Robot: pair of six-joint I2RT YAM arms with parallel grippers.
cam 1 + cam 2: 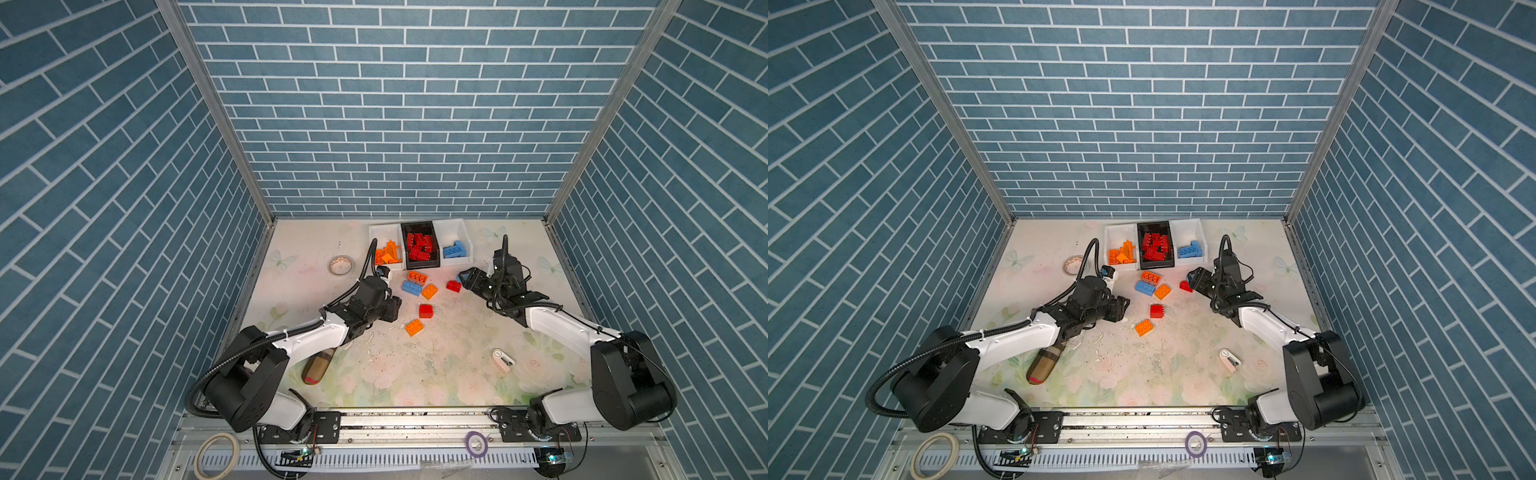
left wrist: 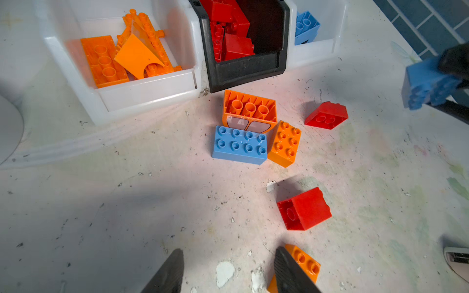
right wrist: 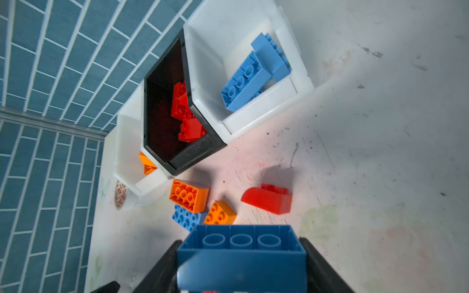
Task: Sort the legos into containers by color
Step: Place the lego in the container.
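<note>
Blue brick-pattern walls on three sides, scuffed floral table (image 1: 415, 374) below. At the far edge, touching in a row: left bin (image 1: 384, 232) with orange pieces, black bin (image 1: 422, 264) heaped with red, right bin (image 1: 451, 232) with a few blue. Looks well past halfway, with most legos (image 1: 1156, 247) already sorted by colour and none visibly in a wrong bin.

Loose just near of the black bin, touching in a cluster: upturned orange brick (image 1: 417, 276), blue brick (image 1: 411, 287), second orange (image 1: 429, 291). Red slope (image 1: 453, 286) to their right; red cube (image 1: 426, 311) and third orange (image 1: 414, 327) nearer. Leaves six on the table: three orange, two red, one blue.

Right gripper (image 1: 464, 278) pinching a seventh, a blue brick (image 2: 426, 86), hollow side toward the wrist camera, held off the table just near of the right bin — likely bound there. Left gripper (image 2: 228, 274) spread and empty, poised over the table with the third orange just beside one finger — probably next in line.
</note>
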